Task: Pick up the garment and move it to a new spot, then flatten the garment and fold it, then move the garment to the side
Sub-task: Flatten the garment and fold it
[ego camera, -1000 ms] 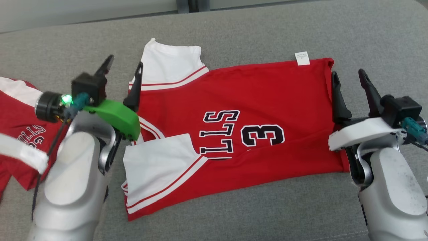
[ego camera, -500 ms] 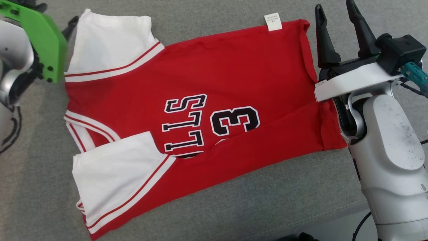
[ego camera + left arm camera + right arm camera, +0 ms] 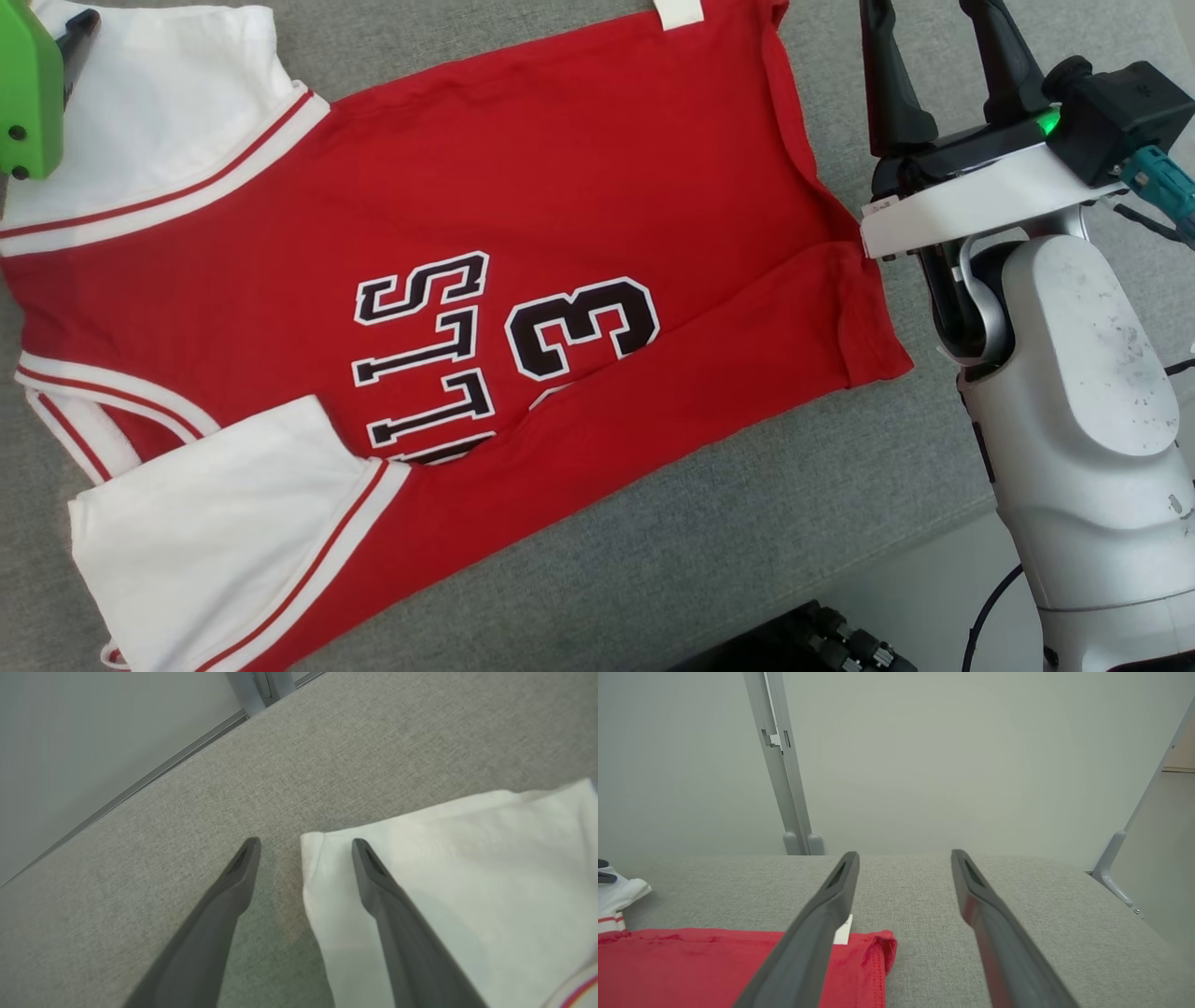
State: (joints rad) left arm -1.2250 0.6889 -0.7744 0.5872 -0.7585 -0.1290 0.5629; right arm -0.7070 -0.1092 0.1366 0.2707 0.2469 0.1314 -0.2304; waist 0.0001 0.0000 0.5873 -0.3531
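Since a moment ago the head camera has turned, so the whole picture has slid up and to the left. The red jersey (image 3: 560, 168) did not move on the grey cushion (image 3: 653, 560). It just looks bigger now and fills the left and middle of the head view. It lies with its lower side folded over the front, with a black number 3 (image 3: 579, 327) and black letters in the middle. One white sleeve (image 3: 159, 103) is at the upper left and the other white sleeve (image 3: 215, 532) is at the lower left. A small white tag (image 3: 677, 11) peeks out at the top edge.

The left gripper (image 3: 304, 842) has its two dark fingers wide apart with nothing held between them. In the left wrist view one finger is over the grey cushion and the other is over the corner of the white sleeve. I cannot tell if it touches the cloth. Its green cover (image 3: 28, 84) shows in the upper left corner of the head view.

The right gripper (image 3: 903, 854) also has its fingers spread wide and holds nothing. In the head view it sits at the upper right, just beside the jersey's right edge. In the right wrist view its left finger is over the red hem and its right finger is over the cushion, with a pale wall (image 3: 924, 765) behind.
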